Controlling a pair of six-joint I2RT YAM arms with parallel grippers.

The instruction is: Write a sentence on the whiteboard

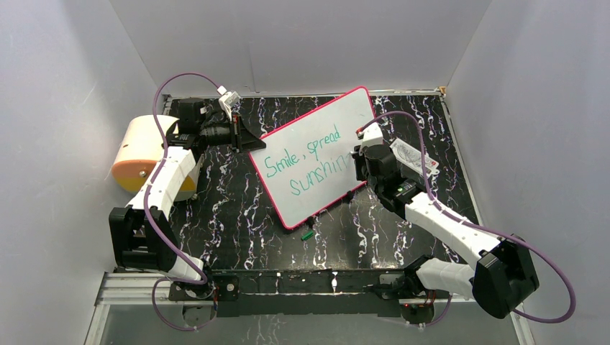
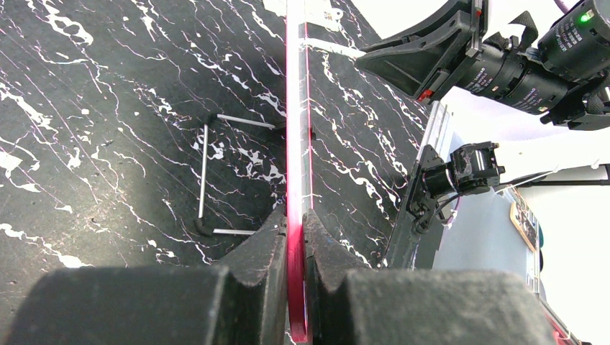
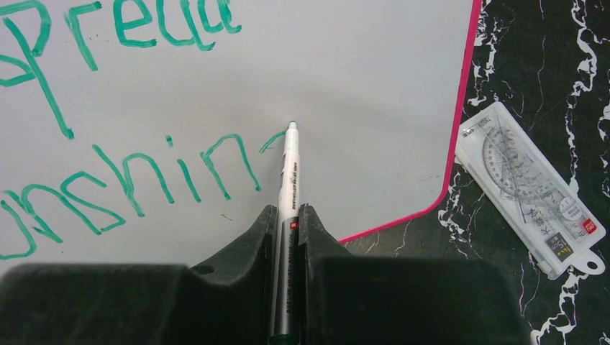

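Observation:
The whiteboard (image 1: 316, 154) with its pink-red rim lies tilted on the black marbled table. My left gripper (image 1: 250, 141) is shut on its left corner. In the left wrist view the board's rim (image 2: 296, 144) runs edge-on between the closed fingers of the left gripper (image 2: 296, 215). The sentence (image 1: 306, 164) in teal reads "Smile, spread" over "sunshin". My right gripper (image 1: 358, 161) is shut on a white-and-silver marker (image 3: 289, 180). The marker's tip touches the board (image 3: 345, 86) at a short new stroke just right of the last "n" (image 3: 230, 164). The right gripper (image 3: 288, 210) holds the marker upright in its view.
A clear plastic ruler case (image 3: 529, 187) lies right of the board, behind the right arm (image 1: 413, 157). A small green cap (image 1: 307, 234) lies below the board's near edge. A cream-and-orange roll (image 1: 144, 151) sits at far left. A wire stand (image 2: 216, 176) lies behind the board.

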